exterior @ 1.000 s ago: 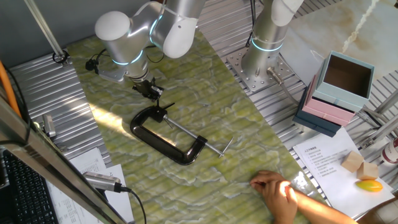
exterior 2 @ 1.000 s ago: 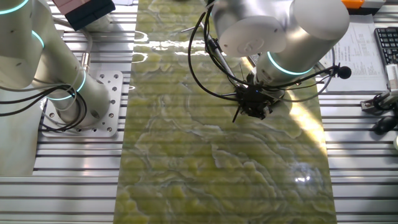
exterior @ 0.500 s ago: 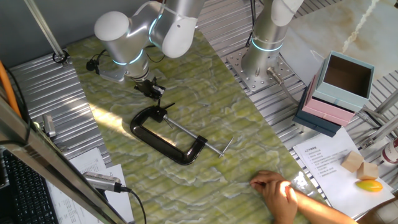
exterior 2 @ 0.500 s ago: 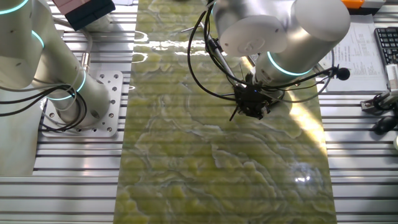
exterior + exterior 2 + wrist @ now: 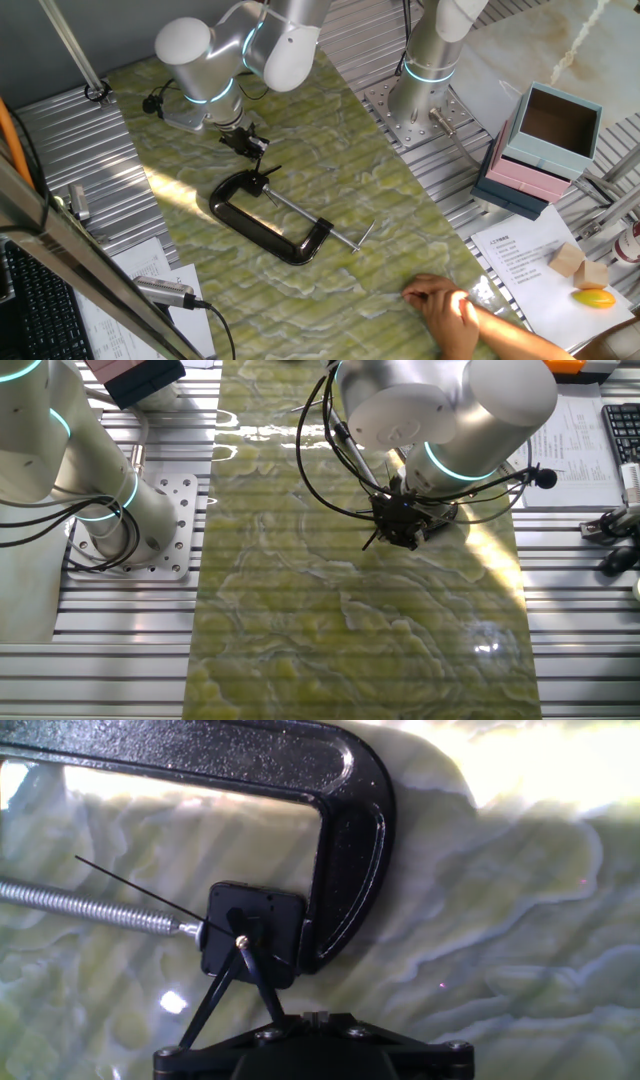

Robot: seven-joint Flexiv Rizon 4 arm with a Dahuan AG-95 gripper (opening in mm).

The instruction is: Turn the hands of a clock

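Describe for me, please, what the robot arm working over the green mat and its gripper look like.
The silver-white robot arm has bulky rounded joint housings, with a glowing cyan ring at each joint. Loose black cables loop from the wrist to a small black two-finger gripper. A second arm of the same silver-white build stands on a bolted metal base plate.

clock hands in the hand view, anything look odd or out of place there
Yes: there is no dial. The hands pivot on a small black square block pinched between the silver screw rod and the end of a black C-clamp lying flat on the green mat. Nothing looks bent or broken.
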